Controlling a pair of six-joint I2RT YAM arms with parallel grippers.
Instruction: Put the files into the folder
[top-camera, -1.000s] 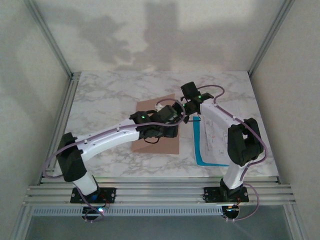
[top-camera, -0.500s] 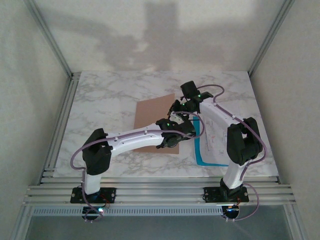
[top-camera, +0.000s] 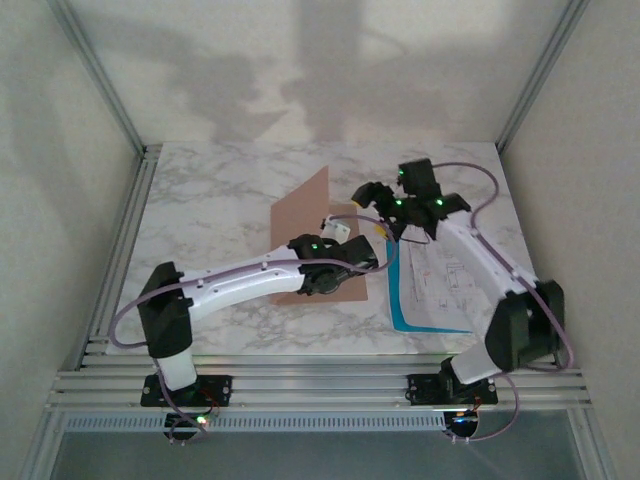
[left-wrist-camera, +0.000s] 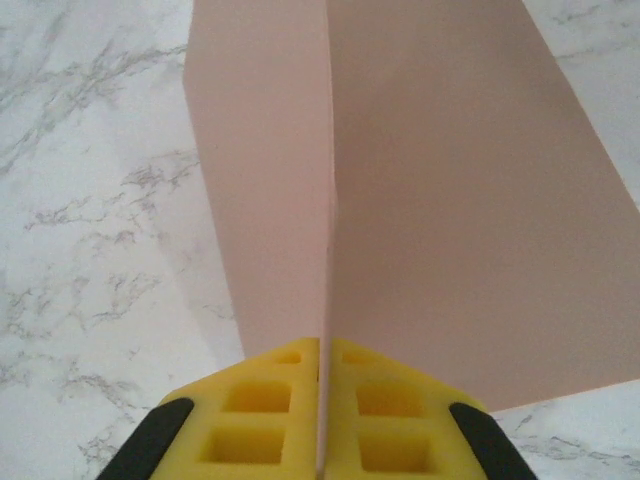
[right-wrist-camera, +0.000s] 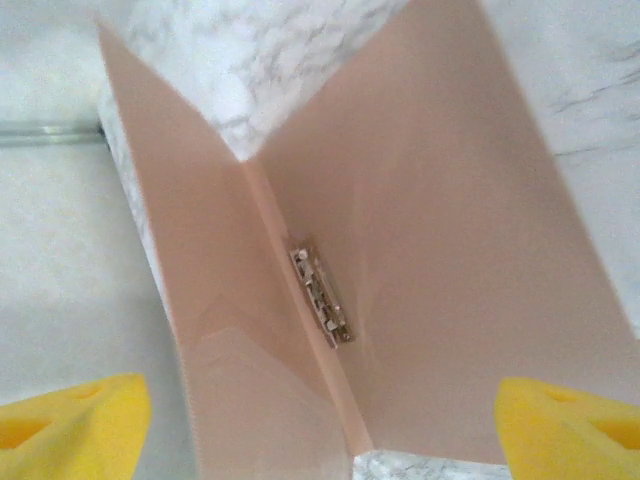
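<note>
The left gripper (left-wrist-camera: 325, 425) pinches the raised cover of the folder (top-camera: 308, 212). Inside sits a metal clip (right-wrist-camera: 322, 297). The right gripper (right-wrist-camera: 320, 420) gapes wide.

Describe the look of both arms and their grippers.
Both the left arm and right arm have white shells, black joints, a lilac cable looped alongside and small green lights. The left gripper and right gripper carry yellow pads.
</note>
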